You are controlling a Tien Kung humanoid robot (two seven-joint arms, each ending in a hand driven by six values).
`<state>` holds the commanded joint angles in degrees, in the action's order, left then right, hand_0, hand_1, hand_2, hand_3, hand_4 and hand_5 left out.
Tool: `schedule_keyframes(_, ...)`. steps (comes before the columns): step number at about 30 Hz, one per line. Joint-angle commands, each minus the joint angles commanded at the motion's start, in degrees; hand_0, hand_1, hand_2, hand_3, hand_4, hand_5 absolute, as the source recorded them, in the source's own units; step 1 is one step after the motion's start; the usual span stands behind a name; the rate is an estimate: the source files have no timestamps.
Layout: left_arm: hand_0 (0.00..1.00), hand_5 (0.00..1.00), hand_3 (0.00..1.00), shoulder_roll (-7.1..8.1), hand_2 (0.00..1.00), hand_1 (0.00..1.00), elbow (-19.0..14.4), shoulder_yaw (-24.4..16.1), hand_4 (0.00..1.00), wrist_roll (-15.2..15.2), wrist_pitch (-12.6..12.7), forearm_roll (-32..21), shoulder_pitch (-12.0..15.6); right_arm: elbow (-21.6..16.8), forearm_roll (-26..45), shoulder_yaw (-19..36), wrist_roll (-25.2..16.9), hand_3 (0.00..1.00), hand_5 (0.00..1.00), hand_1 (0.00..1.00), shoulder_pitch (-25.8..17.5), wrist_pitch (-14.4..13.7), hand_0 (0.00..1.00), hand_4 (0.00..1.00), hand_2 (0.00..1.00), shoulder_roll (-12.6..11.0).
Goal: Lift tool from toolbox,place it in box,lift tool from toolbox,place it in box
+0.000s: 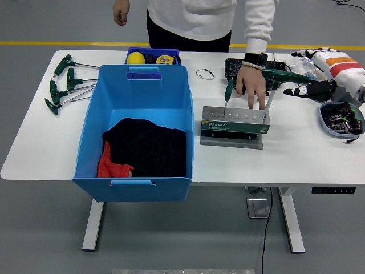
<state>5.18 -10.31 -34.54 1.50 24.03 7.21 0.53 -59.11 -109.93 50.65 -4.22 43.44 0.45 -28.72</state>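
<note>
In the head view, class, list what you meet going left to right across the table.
Green-handled wrenches → blue bin → tool rack → robot's right hand → grey tray of parts.

Desk (296, 154): smooth matt white top. Box (137, 103): smooth blue plastic, slight sheen; black and red cloth (145, 151) seen inside. Toolbox (235, 121): brushed grey metal. Tool (282, 76) handles: green plastic, metal shafts.
</note>
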Motion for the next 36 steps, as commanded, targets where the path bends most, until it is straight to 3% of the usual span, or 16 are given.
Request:
schedule_keyframes(3, 0.580, 0.674, 0.731, 0.03, 0.570, 0.567, 0.0, 0.3, 0.753, 0.0, 0.0, -0.2, -0.1, 2.6, 0.9, -2.2, 0.6, 0.838, 0.648, 0.720, 2.3, 0.8, 0.853, 0.998, 0.718, 2.0)
schedule_keyframes(4, 0.578, 0.672, 0.730, 0.05, 0.569, 0.564, 0.0, 0.4, 0.753, 0.0, 0.1, -0.3, -0.2, 3.5, 1.0, -2.8, 0.8, 0.755, 0.652, 0.621, 3.0, 1.0, 0.762, 0.998, 0.619, 2.6)
schedule_keyframes(9, 0.578, 0.672, 0.730, 0.15, 0.569, 0.564, 0.0, 0.3, 0.753, 0.1, 0.2, 0.0, -0.4, 7.0, 1.5, -4.5, 1.9, 0.755, 0.652, 0.621, 5.1, 2.2, 0.762, 0.998, 0.619, 4.8)
schedule_keyframes(10, 0.571, 0.672, 0.728, 0.16, 0.564, 0.560, 0.0, 0.3, 0.755, 0.0, 0.3, 0.0, -0.4, 7.7, 1.6, -4.8, 2.1, 0.713, 0.662, 0.554, 5.4, 2.4, 0.671, 0.998, 0.555, 5.2)
schedule_keyframes(13, 0.571, 0.672, 0.728, 0.17, 0.564, 0.560, 0.0, 0.5, 0.755, 0.0, 0.3, -0.3, -0.5, 9.1, 1.9, -5.8, 2.6, 0.713, 0.662, 0.554, 6.2, 2.5, 0.671, 0.998, 0.555, 6.1)
schedule_keyframes(15, 0.571, 0.672, 0.728, 0.21, 0.564, 0.560, 0.0, 0.8, 0.755, -0.1, 0.4, -0.5, -0.6, 10.1, 1.8, -6.4, 2.8, 0.713, 0.662, 0.554, 6.7, 2.3, 0.671, 0.998, 0.555, 6.8)
schedule_keyframes(16, 0.570, 0.672, 0.726, 0.24, 0.559, 0.554, 0.0, 1.0, 0.755, -0.1, 0.4, -0.6, -0.6, 10.7, 1.6, -6.7, 2.9, 0.658, 0.686, 0.485, 7.0, 2.2, 0.512, 0.998, 0.496, 7.1)
schedule_keyframes(22, 0.570, 0.672, 0.726, 0.36, 0.559, 0.554, 0.0, 0.9, 0.755, -0.1, 0.6, -0.5, -0.8, 13.5, 1.2, -8.9, 3.4, 0.658, 0.686, 0.485, 8.8, 1.4, 0.512, 0.998, 0.496, 8.8)
schedule_keyframes(23, 0.559, 0.672, 0.725, 0.38, 0.551, 0.546, 0.0, 0.9, 0.756, -0.1, 0.6, -0.5, -0.8, 13.9, 1.3, -9.3, 3.4, 0.570, 0.718, 0.413, 9.0, 1.2, 0.412, 0.998, 0.416, 9.0)
schedule_keyframes(28, 0.559, 0.672, 0.725, 0.40, 0.551, 0.546, 0.0, 0.9, 0.756, -0.1, 0.8, -0.6, -0.9, 15.6, 0.9, -10.7, 3.4, 0.570, 0.718, 0.413, 9.6, 0.2, 0.412, 0.998, 0.416, 9.8)
schedule_keyframes(29, 0.558, 0.672, 0.723, 0.40, 0.550, 0.545, 0.0, 1.1, 0.757, -0.1, 0.8, -0.7, -0.9, 16.0, 0.8, -10.9, 3.4, 0.453, 0.762, 0.332, 9.6, -0.1, 0.355, 0.998, 0.335, 10.0)
schedule_keyframes(36, 0.560, 0.672, 0.723, 0.43, 0.548, 0.544, 0.0, 2.1, 0.757, -0.1, 0.8, -1.5, -1.0, 18.5, 1.1, -12.5, 3.9, 0.442, 0.779, 0.322, 9.9, -1.8, 0.326, 0.998, 0.321, 11.2)
